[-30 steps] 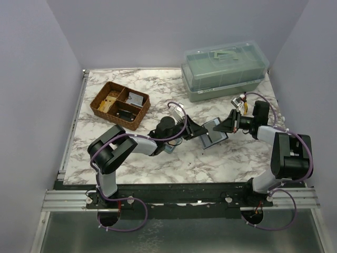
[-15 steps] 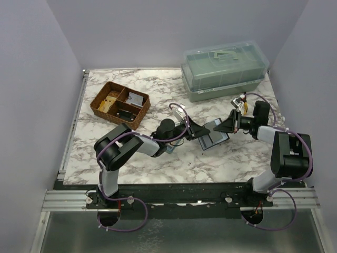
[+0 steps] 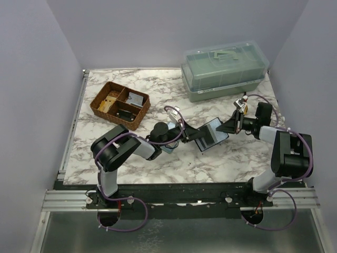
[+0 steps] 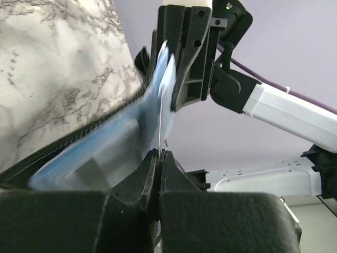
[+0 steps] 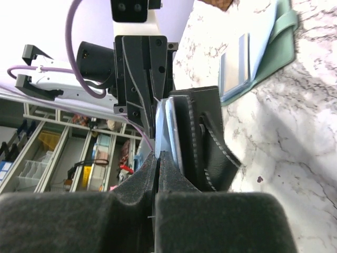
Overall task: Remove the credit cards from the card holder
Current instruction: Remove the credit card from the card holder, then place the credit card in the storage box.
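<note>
Black arms [image 3: 113, 152], white forearm links [image 4: 289, 108], purple cables [image 5: 68, 42]

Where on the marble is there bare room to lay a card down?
Bare marble table: the near strip between the arm bases, and the gap between the brown wicker divided tray and the pale green lidded plastic box. Crowded mid-table, where the left gripper and right gripper meet at the black bifold card holder.

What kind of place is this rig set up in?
Probably a robotics lab test cell: a marble-look table boxed in by plain lilac walls, an aluminium mounting rail at its near edge, and shelves of parts bins in the right wrist view.
</note>
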Controlling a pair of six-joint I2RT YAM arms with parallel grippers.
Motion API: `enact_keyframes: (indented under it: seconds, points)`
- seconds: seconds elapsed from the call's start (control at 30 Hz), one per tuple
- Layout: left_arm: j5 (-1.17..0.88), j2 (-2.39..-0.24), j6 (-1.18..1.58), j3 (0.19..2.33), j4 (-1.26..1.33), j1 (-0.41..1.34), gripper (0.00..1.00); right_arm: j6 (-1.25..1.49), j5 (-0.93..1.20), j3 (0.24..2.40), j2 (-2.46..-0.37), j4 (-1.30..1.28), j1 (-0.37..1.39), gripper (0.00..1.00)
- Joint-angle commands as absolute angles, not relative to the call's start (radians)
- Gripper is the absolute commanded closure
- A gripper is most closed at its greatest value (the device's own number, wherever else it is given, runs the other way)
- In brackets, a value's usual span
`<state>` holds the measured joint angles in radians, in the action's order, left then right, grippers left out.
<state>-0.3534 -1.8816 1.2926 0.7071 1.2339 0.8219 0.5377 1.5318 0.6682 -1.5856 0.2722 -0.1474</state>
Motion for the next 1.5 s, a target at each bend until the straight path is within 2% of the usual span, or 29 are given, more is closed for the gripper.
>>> enact_keyframes:
  seconds: [0.0, 0.4, 0.57, 0.77, 0.93, 1.13, 1.3, 1.47]
  points:
    - [-0.397, -1.840, 1.255, 0.676, 1.279, 0.793, 1.00, 0.529, 1.555, 0.670, -1.575, 0.288, -0.180, 1.00]
    - [-0.446, -1.798, 1.234, 0.633, 1.268, 0.744, 1.00, 0.505, 1.556, 0.670, -1.562, 0.277, -0.180, 1.00]
    - [-0.465, -1.748, 1.215, 0.605, 1.196, 0.713, 1.00, 0.321, 1.507, 0.721, -1.549, 0.073, -0.181, 1.00]
    - [-0.480, -1.608, 1.120, 0.621, 0.885, 0.639, 1.00, 0.092, 1.415, 0.791, -1.545, -0.167, -0.181, 1.00]
    - [-0.450, -1.476, 1.098, 0.624, 0.656, 0.544, 1.00, 0.010, 1.356, 0.821, -1.536, -0.247, -0.179, 1.00]
    - [-0.473, -1.339, 1.017, 0.692, 0.314, 0.350, 1.00, -0.061, 1.315, 0.840, -1.524, -0.293, -0.178, 1.00]
    - [-0.394, -1.246, 1.043, 0.711, 0.159, 0.194, 1.00, -0.097, 1.298, 0.857, -1.525, -0.324, -0.177, 1.00]
    - [-0.216, -1.204, 1.042, 0.750, -0.019, 0.124, 1.00, -0.138, 1.288, 0.879, -1.528, -0.369, -0.177, 1.00]
